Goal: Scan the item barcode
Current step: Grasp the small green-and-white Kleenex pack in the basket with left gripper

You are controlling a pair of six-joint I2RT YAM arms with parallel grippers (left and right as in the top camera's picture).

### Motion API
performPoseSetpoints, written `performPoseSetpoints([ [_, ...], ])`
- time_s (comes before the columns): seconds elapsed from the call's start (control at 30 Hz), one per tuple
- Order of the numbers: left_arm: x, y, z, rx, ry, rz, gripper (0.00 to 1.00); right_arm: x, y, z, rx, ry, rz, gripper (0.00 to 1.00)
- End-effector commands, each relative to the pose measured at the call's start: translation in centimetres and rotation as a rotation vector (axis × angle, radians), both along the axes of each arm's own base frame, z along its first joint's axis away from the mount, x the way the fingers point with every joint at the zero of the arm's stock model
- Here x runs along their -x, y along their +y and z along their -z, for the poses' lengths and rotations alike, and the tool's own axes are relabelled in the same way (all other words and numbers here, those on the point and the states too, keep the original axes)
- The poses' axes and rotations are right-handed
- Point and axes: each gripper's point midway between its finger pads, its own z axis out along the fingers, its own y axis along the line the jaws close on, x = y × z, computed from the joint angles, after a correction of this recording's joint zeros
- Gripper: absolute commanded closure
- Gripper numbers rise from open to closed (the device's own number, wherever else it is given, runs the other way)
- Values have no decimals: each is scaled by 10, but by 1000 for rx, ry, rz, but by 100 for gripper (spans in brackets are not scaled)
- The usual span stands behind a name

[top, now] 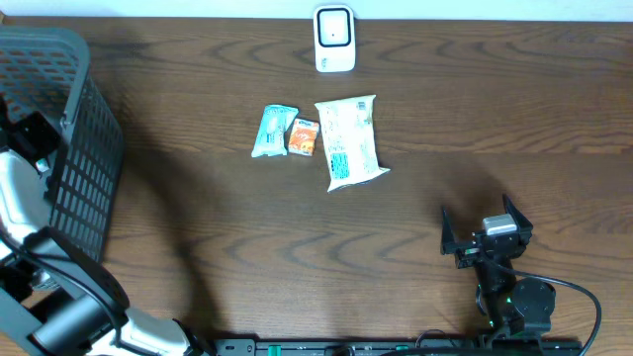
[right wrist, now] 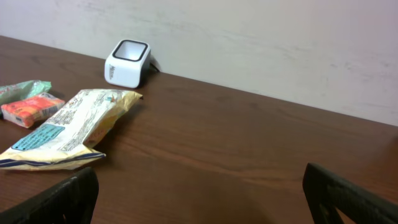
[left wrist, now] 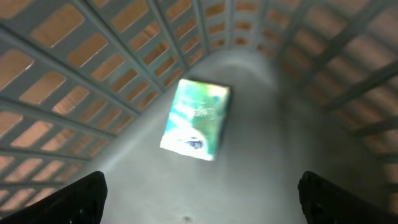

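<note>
Left gripper (left wrist: 200, 190): fingers (left wrist: 81, 198) at the frame's two lower corners, spread wide, nothing between them. Empty.
- Straight ahead of it: box (left wrist: 196, 119), green and white, lying askew inside the basket (left wrist: 273, 149). Blurred; print unreadable, and I cannot tell whether it rests flat on the grey floor. Clear of both fingers.
- Lattice walls rise at the left, top and right of the wrist view.
- Overhead: the basket stands at the left edge of the table (top: 445, 119), with the left arm (top: 15, 193) reaching into it. The gripper itself is partly visible there.

Right gripper (right wrist: 199, 186): fingers wide apart, holding nothing. Sits well above bare wood at the near right of the table, pointing toward the wall (right wrist: 261, 43).
- Ahead and to its left: bag (top: 351, 141), pale, flat on the table.
- Just beyond the bag: orange packet (top: 304, 136), then teal packet (top: 274, 131) beside it, the two touching or nearly so.
- Farther back, by the wall: scanner (top: 334, 38), white with a dark window, upright, well apart from the three packages.
</note>
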Motion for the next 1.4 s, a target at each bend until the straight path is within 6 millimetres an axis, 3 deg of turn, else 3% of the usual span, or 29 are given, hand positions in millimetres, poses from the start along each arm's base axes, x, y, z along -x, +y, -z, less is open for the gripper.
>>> performPoseSetpoints([
  [0.0,3,14,12,-91,121,62,3,1,2,0,3,-1,-9,1],
  [0.4,-11,26,90,-54,209,104,8,1,2,0,3,-1,-9,1],
  [0.5,-17,31,93,-70,190,103,14,1,2,0,3,-1,-9,1],
  [0.63,-25,37,86,-106,148,97,29,1,2,0,3,-1,-9,1],
  [0.83,-36,35,82,-97,96,128,30,1,2,0,3,-1,-9,1],
  [0.93,-42,28,87,-60,71,163,32,1,2,0,3,-1,-9,1],
  [1.37,-38,30,118,-25,103,152,33,1,2,0,3,-1,-9,1],
])
